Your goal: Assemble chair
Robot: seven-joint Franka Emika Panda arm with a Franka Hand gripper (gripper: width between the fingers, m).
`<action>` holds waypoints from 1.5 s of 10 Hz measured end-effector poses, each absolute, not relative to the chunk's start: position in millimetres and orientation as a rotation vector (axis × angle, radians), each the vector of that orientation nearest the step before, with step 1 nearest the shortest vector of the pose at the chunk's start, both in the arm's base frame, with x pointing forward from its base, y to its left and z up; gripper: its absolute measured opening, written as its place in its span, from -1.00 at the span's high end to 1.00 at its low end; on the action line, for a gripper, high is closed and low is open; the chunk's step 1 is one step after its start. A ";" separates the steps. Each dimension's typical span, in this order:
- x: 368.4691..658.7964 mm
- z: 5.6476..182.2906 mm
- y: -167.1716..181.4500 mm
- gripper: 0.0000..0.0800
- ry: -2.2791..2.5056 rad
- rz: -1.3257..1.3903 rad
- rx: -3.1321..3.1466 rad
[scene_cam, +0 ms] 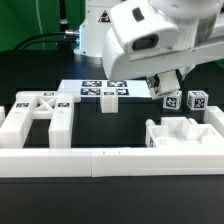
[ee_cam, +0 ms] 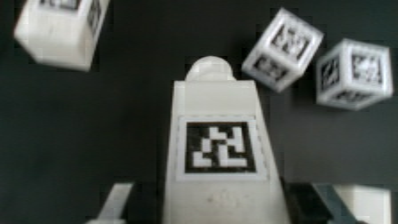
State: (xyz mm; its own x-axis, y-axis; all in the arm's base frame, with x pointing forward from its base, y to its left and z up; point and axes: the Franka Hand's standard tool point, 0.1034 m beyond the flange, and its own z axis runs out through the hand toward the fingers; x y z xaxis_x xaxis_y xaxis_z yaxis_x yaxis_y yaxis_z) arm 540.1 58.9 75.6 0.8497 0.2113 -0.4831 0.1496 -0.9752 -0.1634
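Ext cam frontal, low; wrist cam close-up.
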 end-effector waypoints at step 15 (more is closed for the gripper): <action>631.8 111.2 81.1 0.28 -0.365 -0.513 -3.028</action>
State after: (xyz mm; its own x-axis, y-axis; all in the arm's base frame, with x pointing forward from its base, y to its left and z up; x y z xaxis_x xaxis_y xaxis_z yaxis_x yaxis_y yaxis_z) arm 631.8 81.1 111.2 0.9171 0.2229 0.3306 0.2392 -0.9709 -0.0089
